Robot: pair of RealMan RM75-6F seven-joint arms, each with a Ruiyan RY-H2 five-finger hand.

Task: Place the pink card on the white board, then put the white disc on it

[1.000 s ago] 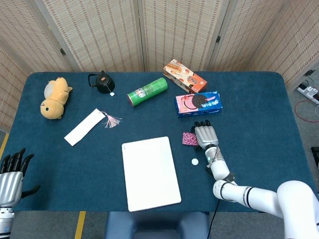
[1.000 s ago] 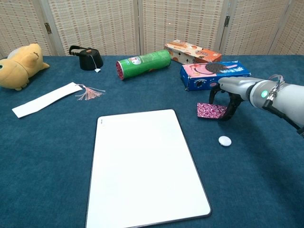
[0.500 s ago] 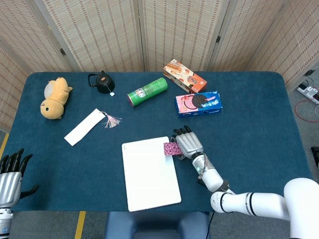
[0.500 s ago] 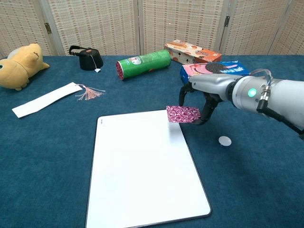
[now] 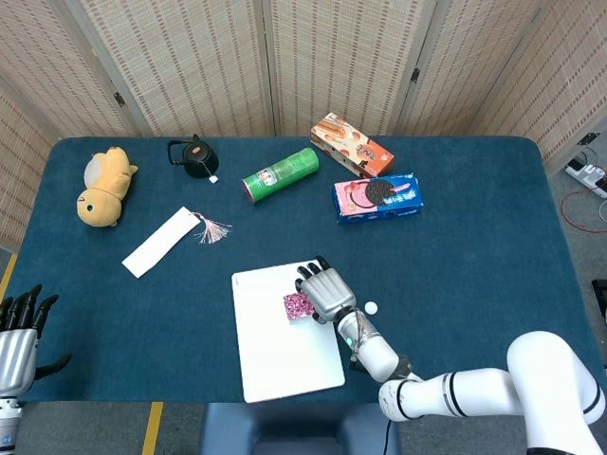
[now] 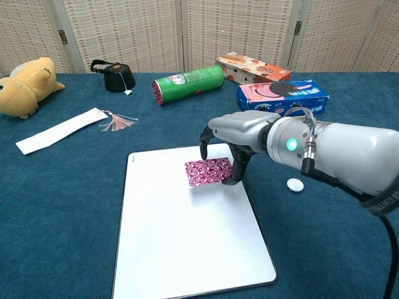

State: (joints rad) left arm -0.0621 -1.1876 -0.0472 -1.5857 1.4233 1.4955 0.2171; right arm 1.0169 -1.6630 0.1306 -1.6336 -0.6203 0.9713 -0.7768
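Right hand (image 6: 232, 138), grasping the pink card (image 6: 209, 170), has carried it over the white board (image 6: 187, 249).

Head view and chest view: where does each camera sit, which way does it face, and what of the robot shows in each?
Head view: high above the near table edge, looking steeply down on the whole table; shows the right hand with its arm, holding the pink card over the white board, and the left hand at the lower left.
Chest view: low at the near edge, looking across the table toward the folding screens; shows only the right hand and forearm.
Shared: right hand, pink card, white board, white disc.
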